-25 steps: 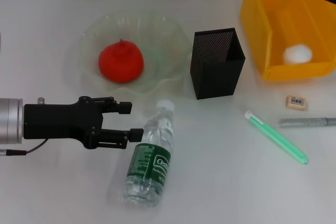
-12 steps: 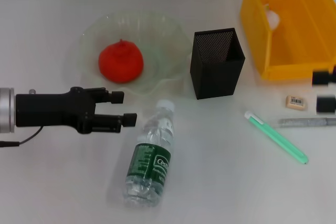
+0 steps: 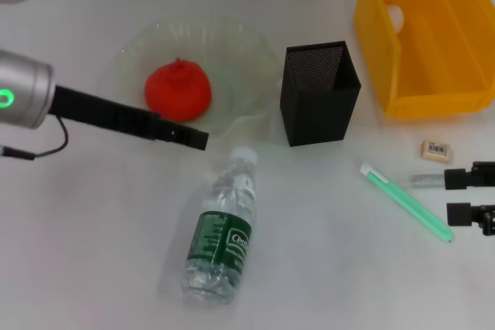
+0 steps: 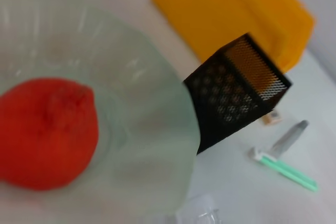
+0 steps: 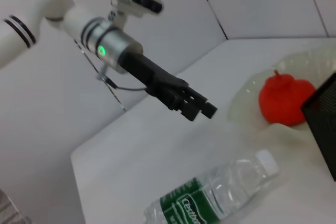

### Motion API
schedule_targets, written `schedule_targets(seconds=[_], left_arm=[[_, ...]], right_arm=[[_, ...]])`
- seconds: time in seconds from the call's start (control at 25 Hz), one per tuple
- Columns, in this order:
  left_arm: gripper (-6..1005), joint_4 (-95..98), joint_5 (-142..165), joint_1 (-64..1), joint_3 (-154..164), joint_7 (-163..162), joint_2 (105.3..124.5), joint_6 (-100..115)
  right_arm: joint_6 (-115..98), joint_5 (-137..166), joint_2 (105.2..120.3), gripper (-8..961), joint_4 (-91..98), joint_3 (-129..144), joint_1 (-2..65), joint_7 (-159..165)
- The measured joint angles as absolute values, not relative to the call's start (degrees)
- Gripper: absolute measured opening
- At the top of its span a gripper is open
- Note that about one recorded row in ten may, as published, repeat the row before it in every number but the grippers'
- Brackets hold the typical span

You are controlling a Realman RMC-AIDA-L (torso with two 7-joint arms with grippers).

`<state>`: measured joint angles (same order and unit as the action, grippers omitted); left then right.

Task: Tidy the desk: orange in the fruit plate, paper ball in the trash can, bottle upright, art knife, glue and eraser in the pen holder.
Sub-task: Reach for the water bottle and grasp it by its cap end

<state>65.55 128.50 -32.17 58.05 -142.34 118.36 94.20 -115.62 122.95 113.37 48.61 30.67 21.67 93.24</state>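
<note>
On the white desk (image 3: 93,253), we saw the left gripper (image 3: 203,140) nearly closed and empty above the fluted glass fruit plate (image 3: 232,48) holding the dimpled orange (image 3: 179,90). The right gripper (image 3: 455,196) sat parted, empty, high above the desk near the silver art knife (image 3: 427,180). The clear bottle (image 3: 223,231) lay flat.

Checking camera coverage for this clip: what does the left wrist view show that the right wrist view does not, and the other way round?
Only the left wrist view shows the trash can, eraser, art knife and glue. Only the right wrist view shows the left tool, raised above the table, and most of the bottle lying on its side. Both show the orange in the fruit plate and the pen holder.
</note>
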Motion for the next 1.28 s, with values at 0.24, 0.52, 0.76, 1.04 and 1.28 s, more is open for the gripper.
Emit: schedule_targets(seconds=[0.24,0.52,0.76,1.04,1.28], left_arm=[[828,71.76,129.62,-34.3,66.13,-156.83,118.25,95.08],[828,70.66,130.45,-36.54,72.46,-164.65,119.15,94.27],[829,64.87,130.41,-37.16,72.6,-164.53,118.97,91.06],[828,62.59,131.78,-37.63,74.64,-164.21,118.7,86.62],[828,62.28,133.31,-38.22,77.68,-163.88,118.91,83.49]], right_arm=[[-114.78,123.73,113.58,730,48.73,30.51,20.92,91.57],[-114.18,123.75,113.76,730,48.89,30.15,20.57,89.49],[-113.54,123.53,113.76,729,48.81,30.02,20.67,87.84],[-112.26,123.53,114.51,729,48.52,29.97,20.96,87.67],[-111.8,123.55,114.64,729,48.32,29.96,20.72,87.64]])
